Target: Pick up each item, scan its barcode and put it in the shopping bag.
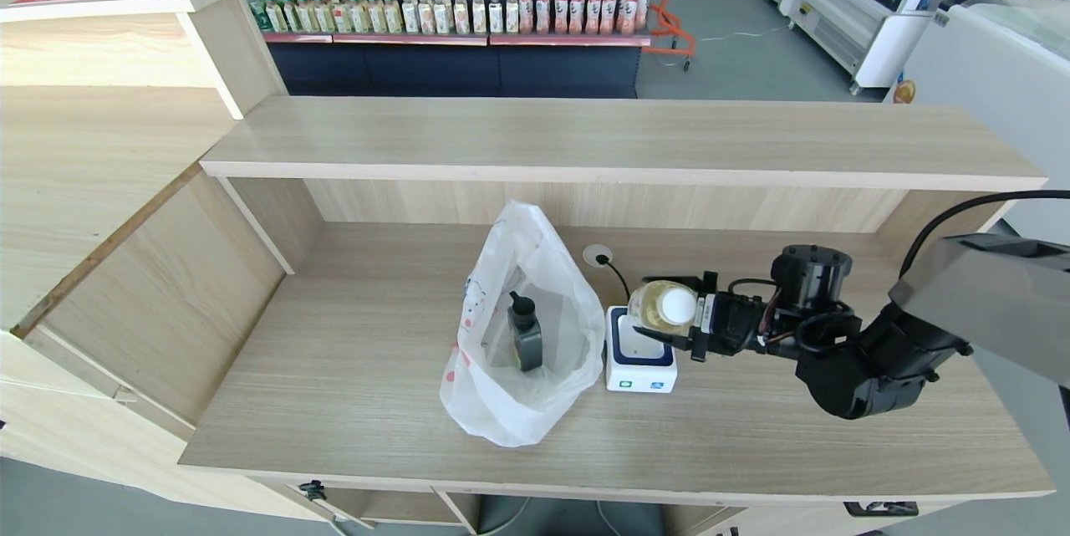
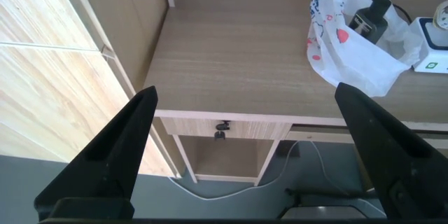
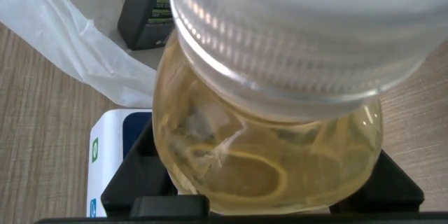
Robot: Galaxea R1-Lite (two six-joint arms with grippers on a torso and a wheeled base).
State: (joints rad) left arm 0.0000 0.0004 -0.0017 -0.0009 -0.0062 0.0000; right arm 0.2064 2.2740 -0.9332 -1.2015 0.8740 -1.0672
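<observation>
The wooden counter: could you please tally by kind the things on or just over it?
Bags: 1, a white plastic shopping bag.
Scanners: 1, a white-and-blue box scanner.
Bottles: 2, a dark grey pump bottle in the bag and a clear white-capped bottle of yellow liquid over the scanner.
Total: 4.

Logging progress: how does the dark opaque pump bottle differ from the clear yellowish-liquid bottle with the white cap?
The dark pump bottle stands in the white plastic bag; the clear bottle is in the right gripper above the white scanner. Dark one: black pump top; clear one: white screw cap.
</observation>
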